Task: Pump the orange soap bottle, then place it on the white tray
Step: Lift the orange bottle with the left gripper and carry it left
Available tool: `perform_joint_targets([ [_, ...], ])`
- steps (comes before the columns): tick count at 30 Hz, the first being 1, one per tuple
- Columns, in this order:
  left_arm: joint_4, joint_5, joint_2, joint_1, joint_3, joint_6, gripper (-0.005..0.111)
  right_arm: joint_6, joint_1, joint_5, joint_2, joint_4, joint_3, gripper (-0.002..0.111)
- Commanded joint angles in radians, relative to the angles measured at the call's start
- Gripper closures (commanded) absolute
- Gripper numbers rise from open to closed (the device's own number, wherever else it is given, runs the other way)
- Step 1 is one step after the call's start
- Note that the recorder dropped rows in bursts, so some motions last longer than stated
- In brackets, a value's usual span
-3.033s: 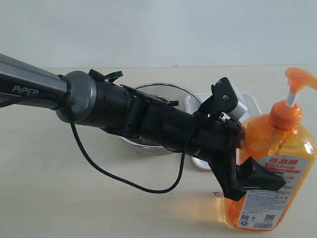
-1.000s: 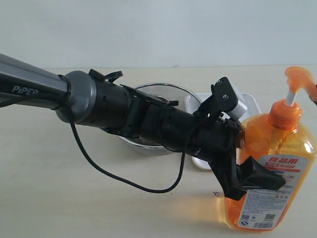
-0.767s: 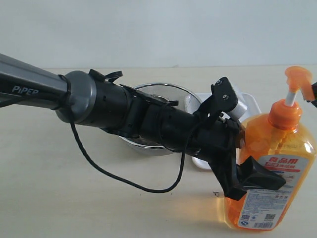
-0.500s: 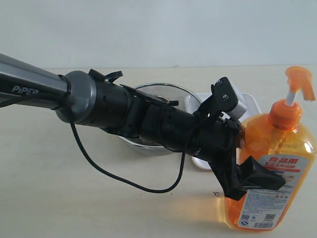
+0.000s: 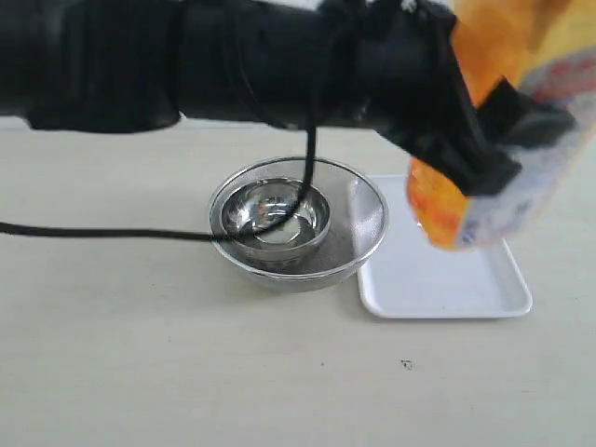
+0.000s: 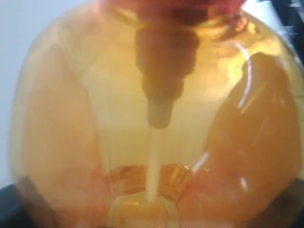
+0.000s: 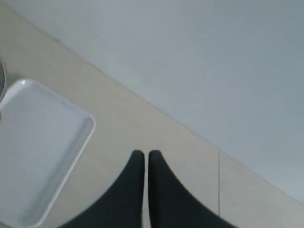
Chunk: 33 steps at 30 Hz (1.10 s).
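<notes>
The orange soap bottle (image 5: 507, 112) hangs blurred and tilted in the air, up close at the top right, over the white tray (image 5: 438, 279) lying on the table. My left gripper (image 5: 484, 130) is shut on the bottle's body, its black fingers (image 5: 507, 98) across the label. The pump head is out of frame. In the left wrist view the bottle (image 6: 152, 118) fills the picture, its white dip tube (image 6: 153, 161) in the middle. My right gripper (image 7: 145, 154) is shut on nothing, above bare table beside the tray (image 7: 33, 142); it does not show in the exterior view.
A round steel mesh strainer bowl (image 5: 298, 223) touches the tray's left edge, and the arm's black cable (image 5: 140, 233) droops across it. The left arm (image 5: 186, 56) fills the top of the exterior view. A wall (image 7: 190, 57) stands behind the table.
The left arm has lifted the bottle off the table at the front right and carried it up over the tray. The tray, earlier hidden behind arm and bottle, now shows.
</notes>
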Motion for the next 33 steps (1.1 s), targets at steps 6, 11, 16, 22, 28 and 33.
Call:
perform_joint_targets([
  [6,0.001,-0.731,-0.234,0.009,0.069,0.150,0.102,0.062,-0.002,-0.183,0.147,0.018,0.002,0.108],
  [11,0.044,-0.835,-0.301,0.092,0.167,0.047,0.102,-0.118,-0.002,-0.258,0.254,0.232,0.002,0.108],
  [16,0.311,-0.847,-0.318,0.199,0.288,-0.301,0.102,-0.504,-0.002,-0.292,0.334,0.597,0.002,0.108],
  [22,0.715,-0.947,-0.259,0.271,0.443,-0.794,0.102,-0.877,-0.002,-0.234,0.409,0.970,-0.018,0.108],
  [28,0.784,-1.029,-0.097,0.274,0.473,-0.871,0.102,-0.989,-0.002,-0.081,0.474,1.158,-0.162,0.108],
  [33,0.879,-1.099,0.042,0.274,0.473,-1.005,0.102,-0.989,-0.002,0.050,0.522,1.172,-0.281,0.108],
])
